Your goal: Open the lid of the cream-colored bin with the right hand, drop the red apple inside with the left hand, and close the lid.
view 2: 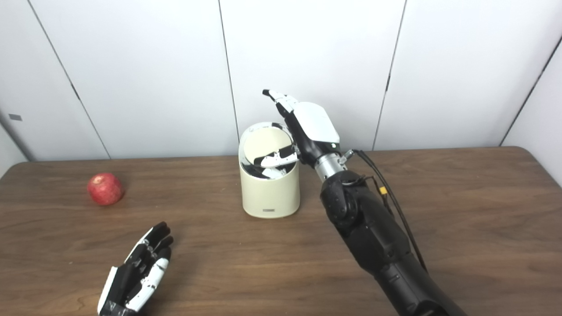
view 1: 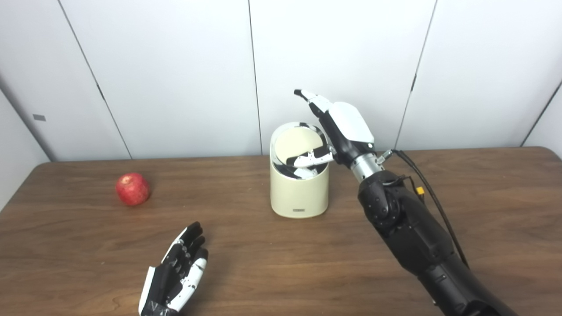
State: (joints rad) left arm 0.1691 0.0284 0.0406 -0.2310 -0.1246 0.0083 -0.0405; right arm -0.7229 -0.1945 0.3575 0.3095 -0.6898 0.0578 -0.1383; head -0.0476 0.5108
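The cream-colored bin (view 1: 299, 193) stands upright at the table's middle. Its round lid (view 1: 298, 141) is still shut, sitting flush inside the rim. My right hand (view 1: 343, 127) is at the bin's right top edge; its thumb (view 1: 312, 158) presses on the lid's near edge while the fingers stretch up and left above the bin, holding nothing. The red apple (view 1: 132, 189) lies on the table to the far left, untouched. Near the front edge my left hand (view 1: 175, 274) hovers open with fingers spread, well short of the apple.
The brown wooden table (view 1: 483, 210) runs up to white wall panels behind the bin. A black cable (view 1: 432, 193) trails along my right forearm.
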